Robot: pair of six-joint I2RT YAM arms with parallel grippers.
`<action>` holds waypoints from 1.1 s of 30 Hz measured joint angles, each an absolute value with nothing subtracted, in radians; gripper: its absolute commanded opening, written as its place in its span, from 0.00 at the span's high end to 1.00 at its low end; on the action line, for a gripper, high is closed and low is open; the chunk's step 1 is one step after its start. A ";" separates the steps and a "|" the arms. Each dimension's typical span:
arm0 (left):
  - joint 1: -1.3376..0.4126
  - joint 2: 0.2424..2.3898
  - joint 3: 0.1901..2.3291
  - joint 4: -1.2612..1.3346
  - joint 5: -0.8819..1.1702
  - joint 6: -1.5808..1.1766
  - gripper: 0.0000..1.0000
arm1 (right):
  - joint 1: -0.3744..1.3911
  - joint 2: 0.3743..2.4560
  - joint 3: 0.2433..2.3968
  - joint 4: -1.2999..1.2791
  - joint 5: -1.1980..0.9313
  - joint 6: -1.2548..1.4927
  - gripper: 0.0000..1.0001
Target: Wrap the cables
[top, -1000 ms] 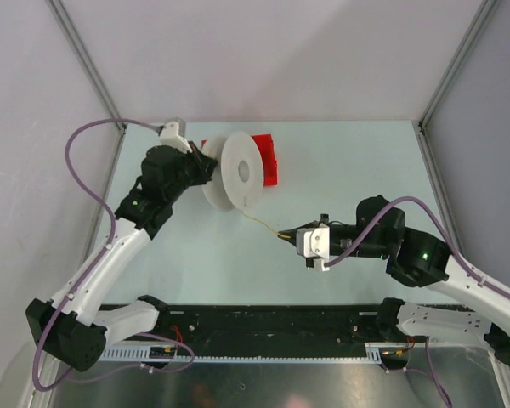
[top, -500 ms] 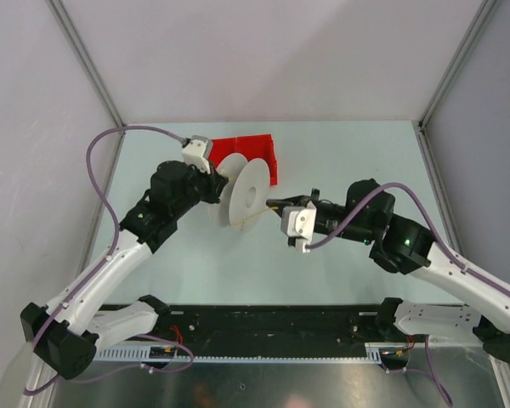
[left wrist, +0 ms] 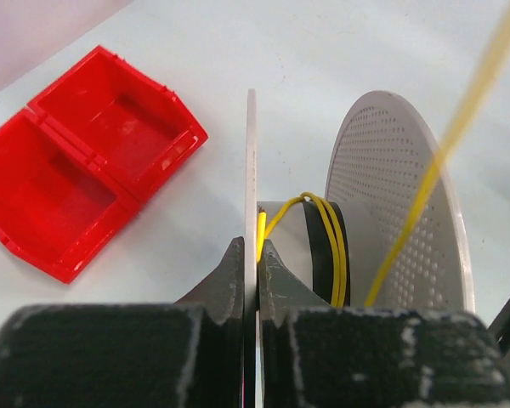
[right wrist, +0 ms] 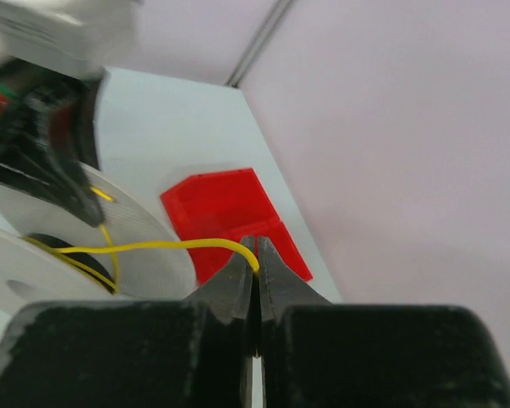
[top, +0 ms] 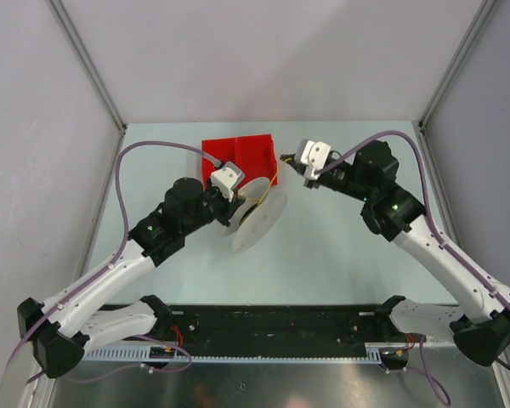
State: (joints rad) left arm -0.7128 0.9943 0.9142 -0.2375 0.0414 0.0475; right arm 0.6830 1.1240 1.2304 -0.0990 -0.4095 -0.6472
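A white spool (top: 259, 217) with a black hub is held off the table. My left gripper (left wrist: 252, 255) is shut on the thin edge of its near flange (left wrist: 251, 153). A few turns of the yellow cable (left wrist: 331, 246) lie on the hub, and one strand rises out past the perforated far flange (left wrist: 399, 212). That strand (right wrist: 153, 247) runs to my right gripper (right wrist: 256, 255), which is shut on its end. In the top view the right gripper (top: 282, 172) is just right of the spool, by the red box.
An open red box (top: 238, 151) with two compartments lies on the table behind the spool, near the back wall. Purple arm cords (top: 153, 149) loop above both arms. A black rail (top: 272, 327) runs along the near edge.
The left arm has swung the spool right and nearer, and has tilted it. The right gripper has gone from mid-table up and back to beside the red box, drawing the yellow cable over the spool.
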 measured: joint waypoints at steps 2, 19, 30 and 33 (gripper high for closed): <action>-0.719 0.986 0.908 -0.228 0.056 0.064 1.00 | 0.630 1.148 1.237 -0.087 -0.437 -0.617 1.00; -0.535 0.988 1.059 -0.145 0.297 -0.216 1.00 | 0.231 1.342 1.201 -0.072 -0.799 -0.353 1.00; -0.368 1.134 1.143 -0.117 0.383 -0.676 1.00 | 0.307 1.256 0.981 0.024 -0.762 -0.229 1.00; -0.334 1.166 1.141 -0.093 0.396 -0.791 1.00 | 0.356 1.228 0.941 0.058 -0.744 -0.180 1.00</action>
State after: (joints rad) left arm -0.3336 1.1660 1.1408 -0.0925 0.3962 -0.7906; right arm 0.3565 1.2282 0.9413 0.0582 -0.7441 -0.1799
